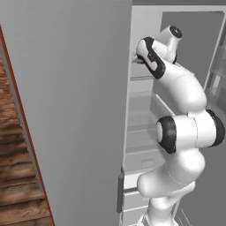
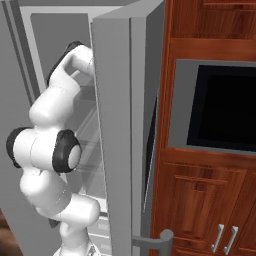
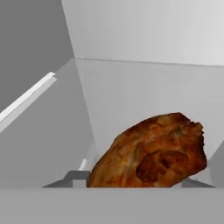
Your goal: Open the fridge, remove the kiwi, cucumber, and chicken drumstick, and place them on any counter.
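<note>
One chicken drumstick [image 3: 151,153] is in sight, a single reddish-brown piece lying close before the hand camera inside the fridge [image 1: 66,110], against its white inner walls. The fridge stands open, its two doors [image 2: 120,130] swung out, with several clear glass shelves [image 1: 141,128] stacked inside. The arm reaches into the upper part. The fingertips are hidden, so I cannot tell whether the gripper grasps the drumstick, though it seems very near.

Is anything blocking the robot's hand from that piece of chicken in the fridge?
Nothing visible does. In the hand view the drumstick sits right ahead of the hand, close up, with only white fridge wall behind it. Whether the fingers already grip it cannot be told.
</note>
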